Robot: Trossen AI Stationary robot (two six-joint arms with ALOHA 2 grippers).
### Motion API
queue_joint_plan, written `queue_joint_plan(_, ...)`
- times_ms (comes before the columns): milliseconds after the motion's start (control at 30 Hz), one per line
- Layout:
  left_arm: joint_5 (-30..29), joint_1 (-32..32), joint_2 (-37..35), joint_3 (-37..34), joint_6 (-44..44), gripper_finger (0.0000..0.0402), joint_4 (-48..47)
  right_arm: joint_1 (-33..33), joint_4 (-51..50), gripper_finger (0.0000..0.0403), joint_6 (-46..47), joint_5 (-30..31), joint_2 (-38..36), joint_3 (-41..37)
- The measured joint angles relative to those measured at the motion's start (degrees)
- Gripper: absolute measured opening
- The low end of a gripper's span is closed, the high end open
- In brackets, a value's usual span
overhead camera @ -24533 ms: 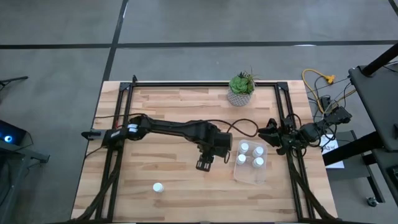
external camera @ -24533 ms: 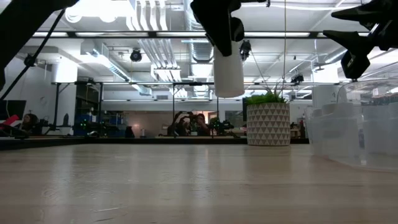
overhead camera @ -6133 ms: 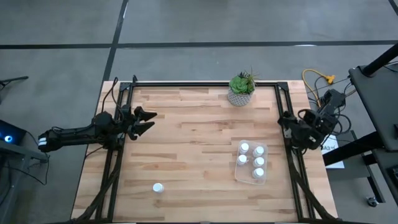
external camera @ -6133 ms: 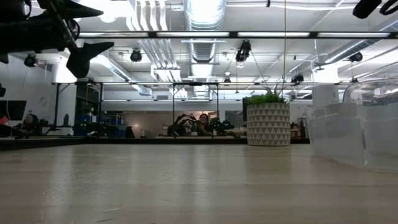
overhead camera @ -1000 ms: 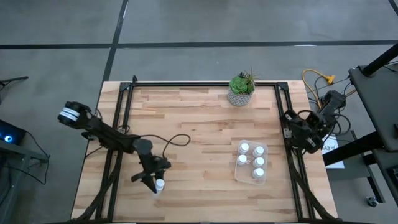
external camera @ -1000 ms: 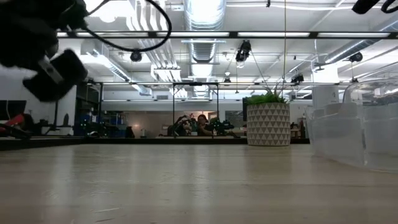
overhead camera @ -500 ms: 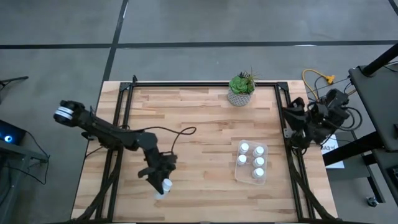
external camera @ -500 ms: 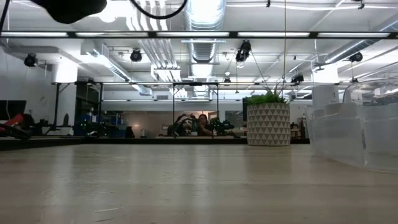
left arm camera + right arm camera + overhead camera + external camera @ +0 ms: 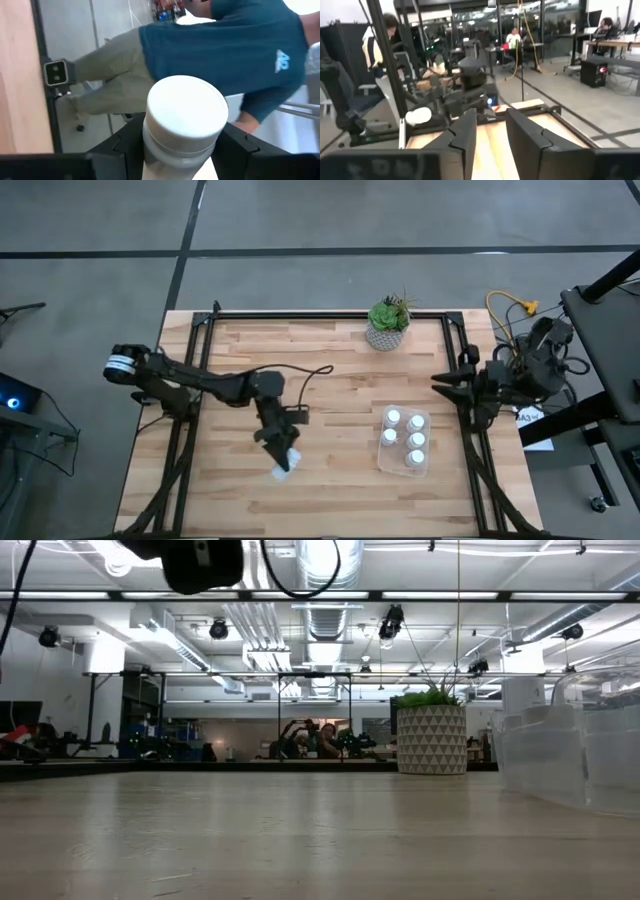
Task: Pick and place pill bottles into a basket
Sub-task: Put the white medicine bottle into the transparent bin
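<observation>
Five pill bottles (image 9: 394,418) stand in the basket (image 9: 424,465), right of the left pincer (image 9: 281,463), before the plant (image 9: 388,323).

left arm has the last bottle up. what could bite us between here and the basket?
1. The left gripper holds the pill bottle low on its body, cap end free; a fast swing might tilt or drop it.
2. The basket already holds five bottles; the free space looks tight, so the release may knock one.
3. The right gripper sits near the basket's side and could crowd the approach.
</observation>
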Motion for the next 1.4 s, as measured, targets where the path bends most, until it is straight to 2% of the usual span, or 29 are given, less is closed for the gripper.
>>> queue_joint_plan(167, 5.87, 2.44, 6.02, 7.36, -0.47, 0.0159, 0.1, 0.07, -1.66, 0.0146, 2.14, 0.02, 4.49, 3.16)
queue_joint_plan(267, 6.24, 3.96, 9.63, 12.21, -0.35, 0.0159, 0.34, 0.0, -2.81, 0.0188, 3.67, 0.25, 6.85, 4.48)
queue_joint_plan(400, 6.38, 5.94, 13.85, 18.6, 0.83, 0.0159, 0.69, -1.61, -5.29, 0.0245, 10.33, 0.17, 9.3, 5.26)
queue_joint_plan(500, 6.45, 7.23, 17.0, 23.41, 1.35, 0.0159, 0.71, -2.48, -5.43, 0.0284, 11.42, -1.59, 11.29, 5.28)
queue_joint_plan(667, 6.73, 8.38, 21.82, 30.63, 1.23, 0.0159, 0.56, -4.23, -5.4, 0.0327, 11.53, -4.67, 14.38, 5.97)
queue_joint_plan(967, 7.02, 8.03, 26.92, 38.95, 1.05, 0.0159, -1.14, -9.61, -5.47, 0.0327, 12.42, -21.6, 17.86, 6.04)
queue_joint_plan(1400, 6.47, 5.18, 27.84, 39.08, -0.89, 0.0157, -1.43, -19.39, -4.91, 0.0327, 5.41, -40.78, 26.01, 10.2)
